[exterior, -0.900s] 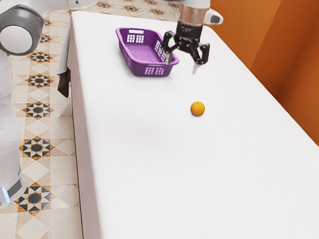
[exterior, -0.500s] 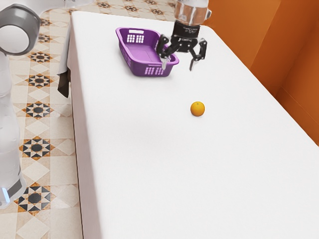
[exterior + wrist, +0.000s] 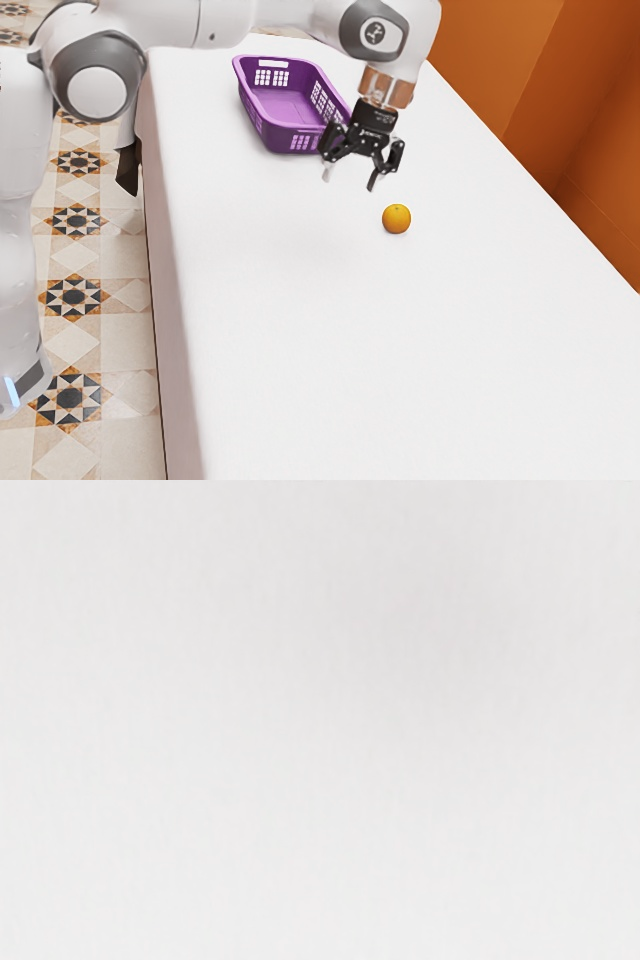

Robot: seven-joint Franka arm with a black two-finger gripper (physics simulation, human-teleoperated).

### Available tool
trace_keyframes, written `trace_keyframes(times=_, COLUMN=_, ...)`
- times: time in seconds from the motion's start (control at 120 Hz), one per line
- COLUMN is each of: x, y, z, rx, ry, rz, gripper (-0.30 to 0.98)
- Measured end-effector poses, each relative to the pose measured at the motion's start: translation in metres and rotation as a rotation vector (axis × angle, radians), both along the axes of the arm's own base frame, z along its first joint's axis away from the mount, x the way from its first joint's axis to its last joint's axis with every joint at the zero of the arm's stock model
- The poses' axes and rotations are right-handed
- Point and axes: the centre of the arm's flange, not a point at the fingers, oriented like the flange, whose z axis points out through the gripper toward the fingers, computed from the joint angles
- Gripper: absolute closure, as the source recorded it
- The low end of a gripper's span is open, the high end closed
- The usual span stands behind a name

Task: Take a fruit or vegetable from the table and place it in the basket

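My gripper [image 3: 349,180] hangs above the table in the exterior view, its two fingers spread apart with nothing between them. It is open. An orange [image 3: 396,219] rests on the white table, a little below and to the exterior view's right of the fingertips, not touching them. The purple basket [image 3: 293,142] stands behind the gripper toward the exterior view's left, and the gripper overlaps its near right corner in the picture. In the wrist view lies the pale tabletop [image 3: 320,780] with a faint shadow.
The white table [image 3: 400,360] stretches toward the exterior view's bottom. An orange wall [image 3: 560,110] runs along the exterior view's right side. Patterned floor tiles [image 3: 72,297] lie past the table's edge at the exterior view's left, beside the arm's base.
My gripper has come down and nearer the orange in the exterior view, and more of the arm has swung into view. The orange and the basket have stayed put.
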Motion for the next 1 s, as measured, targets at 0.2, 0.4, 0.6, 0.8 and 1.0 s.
trace_keyframes(times=0.2, x=0.033, y=0.046, z=-0.037, rx=0.042, ry=-0.046, rz=-0.075, gripper=0.00)
trace_keyframes(times=0.4, x=0.054, y=0.081, z=-0.060, rx=0.088, ry=-0.141, rz=-0.247, gripper=0.00)
trace_keyframes(times=0.6, x=0.071, y=0.116, z=-0.067, rx=0.094, ry=-0.222, rz=-0.389, gripper=0.00)
trace_keyframes(times=0.8, x=0.110, y=0.092, z=-0.087, rx=0.084, ry=-0.313, rz=-0.580, gripper=0.00)
trace_keyframes(times=1.0, x=0.125, y=0.083, z=-0.094, rx=0.094, ry=-0.389, rz=-0.686, gripper=0.00)
